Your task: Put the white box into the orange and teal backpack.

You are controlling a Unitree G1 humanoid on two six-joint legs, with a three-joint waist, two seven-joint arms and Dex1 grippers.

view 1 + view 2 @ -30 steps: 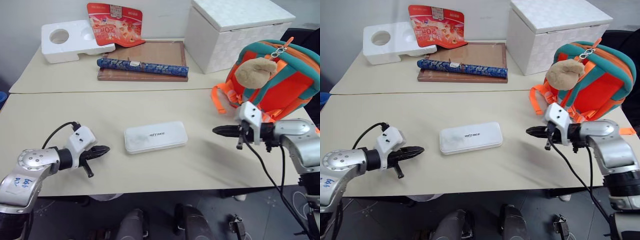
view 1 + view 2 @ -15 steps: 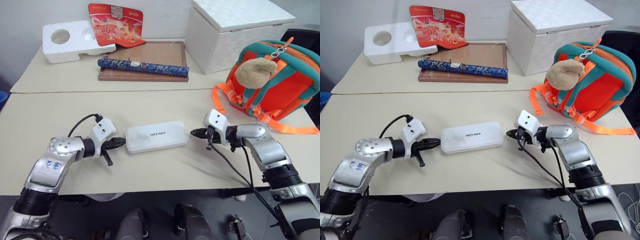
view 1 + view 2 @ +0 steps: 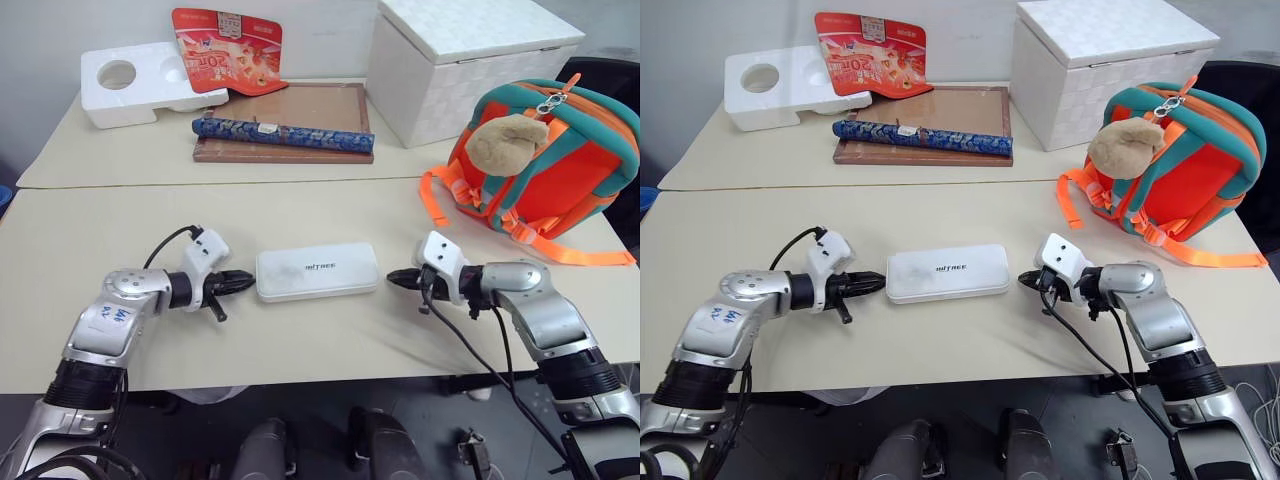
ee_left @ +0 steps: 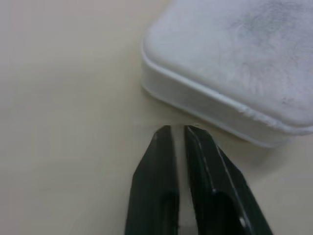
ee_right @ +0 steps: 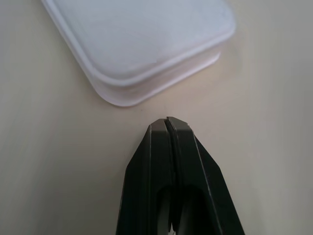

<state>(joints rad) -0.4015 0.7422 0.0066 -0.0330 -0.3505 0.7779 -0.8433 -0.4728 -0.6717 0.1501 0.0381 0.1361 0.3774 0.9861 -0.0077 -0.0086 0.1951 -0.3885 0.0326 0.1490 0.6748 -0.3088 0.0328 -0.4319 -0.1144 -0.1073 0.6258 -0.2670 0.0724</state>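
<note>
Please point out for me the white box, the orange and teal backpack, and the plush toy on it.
white box (image 3: 317, 272), left eye view, middle of its flat top.
orange and teal backpack (image 3: 575, 170), left eye view, orange front panel.
plush toy (image 3: 500, 142), left eye view, middle of its tan body.

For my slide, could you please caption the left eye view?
Both grippers, left and right, flank the white box lying on the table.

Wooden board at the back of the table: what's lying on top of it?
A blue patterned roll lies along the front edge of the wooden board, and a red packet overlaps its far-left corner. What is beneath the roll and packet is covered.
</note>
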